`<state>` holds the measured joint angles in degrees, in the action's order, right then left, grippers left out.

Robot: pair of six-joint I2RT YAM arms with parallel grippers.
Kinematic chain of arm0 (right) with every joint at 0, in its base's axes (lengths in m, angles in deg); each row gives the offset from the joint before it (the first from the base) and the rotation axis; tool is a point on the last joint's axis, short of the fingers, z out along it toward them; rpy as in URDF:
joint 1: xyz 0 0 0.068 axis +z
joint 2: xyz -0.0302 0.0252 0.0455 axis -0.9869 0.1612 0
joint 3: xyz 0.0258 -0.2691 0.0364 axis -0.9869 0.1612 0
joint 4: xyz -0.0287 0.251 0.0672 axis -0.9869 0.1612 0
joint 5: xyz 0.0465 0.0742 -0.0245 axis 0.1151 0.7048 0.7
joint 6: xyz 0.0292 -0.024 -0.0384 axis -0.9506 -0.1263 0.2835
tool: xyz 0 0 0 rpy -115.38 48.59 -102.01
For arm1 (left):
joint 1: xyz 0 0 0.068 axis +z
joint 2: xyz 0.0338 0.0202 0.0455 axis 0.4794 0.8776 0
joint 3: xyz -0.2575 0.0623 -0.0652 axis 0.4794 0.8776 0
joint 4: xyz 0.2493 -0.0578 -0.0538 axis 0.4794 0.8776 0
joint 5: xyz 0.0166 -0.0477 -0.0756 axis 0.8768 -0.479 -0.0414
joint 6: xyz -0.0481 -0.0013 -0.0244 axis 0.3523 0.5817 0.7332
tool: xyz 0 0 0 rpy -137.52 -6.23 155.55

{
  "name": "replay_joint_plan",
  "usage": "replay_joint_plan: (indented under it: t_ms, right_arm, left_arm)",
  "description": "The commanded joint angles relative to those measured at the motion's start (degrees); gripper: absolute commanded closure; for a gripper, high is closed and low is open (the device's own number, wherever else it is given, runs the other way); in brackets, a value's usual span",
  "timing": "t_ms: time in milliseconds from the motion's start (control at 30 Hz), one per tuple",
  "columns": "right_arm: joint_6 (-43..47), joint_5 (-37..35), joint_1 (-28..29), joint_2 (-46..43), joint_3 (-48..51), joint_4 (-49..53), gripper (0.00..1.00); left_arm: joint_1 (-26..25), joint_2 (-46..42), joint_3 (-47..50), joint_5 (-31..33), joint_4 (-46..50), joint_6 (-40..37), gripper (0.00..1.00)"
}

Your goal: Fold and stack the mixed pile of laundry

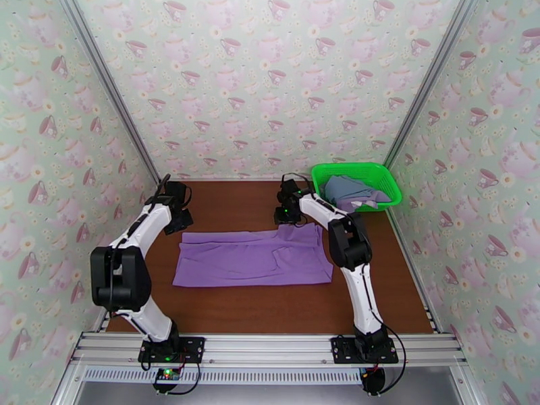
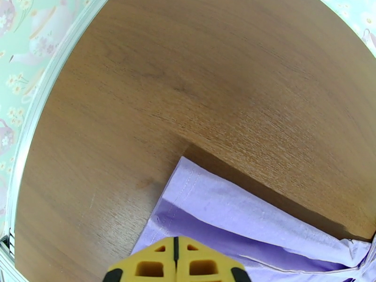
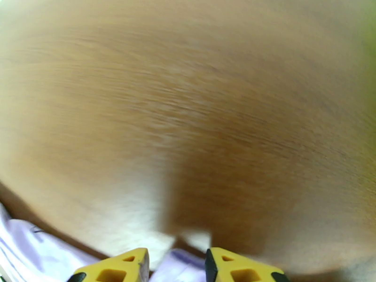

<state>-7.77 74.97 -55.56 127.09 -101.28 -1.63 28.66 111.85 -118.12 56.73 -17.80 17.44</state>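
Two arms stood bolted at the near rail of your counter (image 1: 270, 308), with a strip of bare brown wood just beyond their bases. Past that strip, the purple shirt (image 1: 253, 258) lay spread flat as a wide rectangle between the arms.

At the shirt's far-left corner, your left hand (image 1: 179, 223) was closed all the way. In its wrist camera the yellow fingers (image 2: 150, 265) met with no gap. The shirt's stitched edge (image 2: 235, 217) ran to the left of their tips and did not look pinched there.

At the shirt's far-right corner, your right hand (image 1: 283, 212) sat low over the cloth. Its wrist view was blurred, but the two fingers (image 3: 117, 269) stood partly apart, with a sliver of pale purple cloth showing in the gap. I could not tell whether they touched it.

Farthest back, in the far-right corner, the green mesh basket (image 1: 337, 168) held the blue-grey garment (image 1: 344, 187). The lavender-grey garment (image 1: 366, 201) lay bunched against the basket's nearer side.
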Motion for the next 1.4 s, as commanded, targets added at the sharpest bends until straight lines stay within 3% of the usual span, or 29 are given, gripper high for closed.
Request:
replay_joint_plan:
  t_ms: [0,400,800,1133,1267,1367]
  right_arm:
    - [0.0,-1.9,0.3,2.2,-0.6,1.2,0.66]
    - [-0.5,-1.4,1.5,-0.4,2.0,1.0,1.00]
    - [-1.0,4.0,1.6,-9.6,7.1,1.5,1.00]
    - [-3.0,2.9,1.6,-21.1,21.3,-0.3,1.00]
    - [-3.6,1.4,1.6,-19.3,18.5,0.4,0.68]
    - [-5.2,1.5,1.6,-16.2,14.9,0.2,0.62]
  left_arm:
    - [-0.2,0.7,0.7,-0.8,-0.9,-0.2,0.99]
    - [-0.4,-1.1,1.1,-1.1,-0.4,-0.1,0.99]
    - [-0.4,-3.7,1.5,-1.1,-0.1,0.2,0.99]
    - [-0.4,-5.2,2.7,-1.7,-0.7,0.3,0.99]
    - [-0.4,-5.3,3.1,-2.3,-1.1,0.5,0.98]
    - [-0.4,-5.6,3.6,-2.4,-1.5,0.6,0.95]
